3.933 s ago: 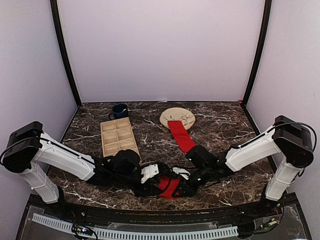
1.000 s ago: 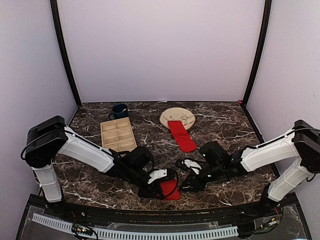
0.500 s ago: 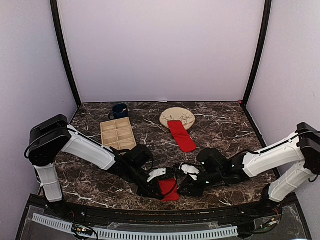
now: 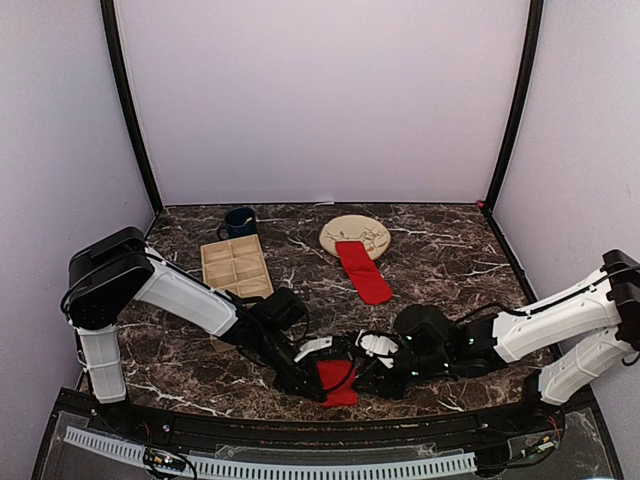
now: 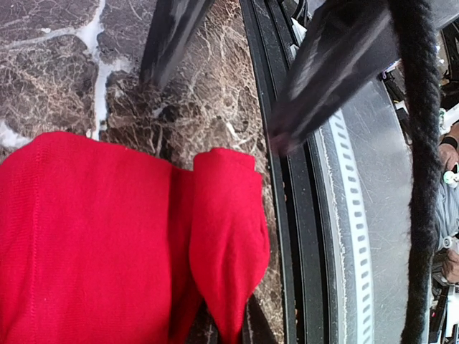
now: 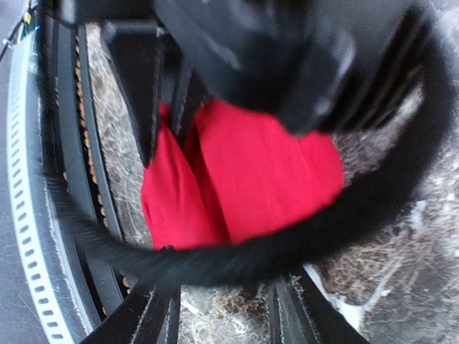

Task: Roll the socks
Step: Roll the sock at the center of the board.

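One red sock (image 4: 336,382) lies bunched near the table's front edge. In the left wrist view the sock (image 5: 93,236) fills the lower left, and one fold of it runs down between my fingers. My left gripper (image 4: 320,380) (image 5: 228,335) is shut on that fold. My right gripper (image 4: 362,368) (image 6: 226,315) stands open just right of the sock (image 6: 251,179), nothing between its fingers (image 6: 152,315). A black cable crosses that view. The second red sock (image 4: 362,270) lies flat, its far end on the beige plate (image 4: 342,228).
A wooden compartment tray (image 4: 237,270) and a dark blue mug (image 4: 240,221) sit at the back left. The black rail (image 5: 287,215) and the perforated strip (image 5: 358,236) of the front edge run close beside the bunched sock.
My right gripper has risen a little, with its jaws wider. The left gripper has closed on the bunched sock and shifted slightly toward the front edge.
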Robot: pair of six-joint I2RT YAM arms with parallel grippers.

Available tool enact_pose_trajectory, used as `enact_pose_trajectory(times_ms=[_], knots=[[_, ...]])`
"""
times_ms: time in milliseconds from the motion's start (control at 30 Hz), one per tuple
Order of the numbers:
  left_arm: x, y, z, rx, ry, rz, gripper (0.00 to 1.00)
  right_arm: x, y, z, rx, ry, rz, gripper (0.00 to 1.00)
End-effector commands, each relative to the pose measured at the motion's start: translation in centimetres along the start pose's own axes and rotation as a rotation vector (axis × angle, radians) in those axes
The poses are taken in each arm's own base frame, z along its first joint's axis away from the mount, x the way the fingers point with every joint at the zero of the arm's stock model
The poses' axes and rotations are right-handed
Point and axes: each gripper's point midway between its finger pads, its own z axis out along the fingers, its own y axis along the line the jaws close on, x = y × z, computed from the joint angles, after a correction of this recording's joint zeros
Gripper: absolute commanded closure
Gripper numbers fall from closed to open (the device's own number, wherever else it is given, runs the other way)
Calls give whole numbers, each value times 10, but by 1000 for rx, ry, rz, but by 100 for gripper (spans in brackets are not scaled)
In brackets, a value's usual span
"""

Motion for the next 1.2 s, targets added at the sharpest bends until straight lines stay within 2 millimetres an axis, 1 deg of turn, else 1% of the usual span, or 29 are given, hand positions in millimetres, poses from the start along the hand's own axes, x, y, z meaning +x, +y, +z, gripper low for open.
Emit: enact_pose_trajectory(times_ms=[0, 100, 233, 467, 667, 1033, 1167], knots=[[15, 7, 2, -12, 48, -66, 100, -24, -3, -14, 46, -112, -32, 60], [14, 8, 1, -9, 45, -69, 100, -21, -1, -15, 36, -103, -32, 60], [12, 10, -2, -6, 38, -74, 100, -12, 6, -10, 3, -71, -37, 59], [12, 12, -4, 16, 42, -98, 100, -13, 16, -5, -8, -62, -79, 57], [11, 14, -4, 42, 43, -118, 100, -8, 21, 4, -4, -31, -124, 57], [14, 13, -2, 85, 60, -150, 100, -9, 24, 19, 15, 2, -199, 56], [15, 13, -2, 93, 63, -154, 100, -6, 23, 25, 22, 26, -222, 56]])
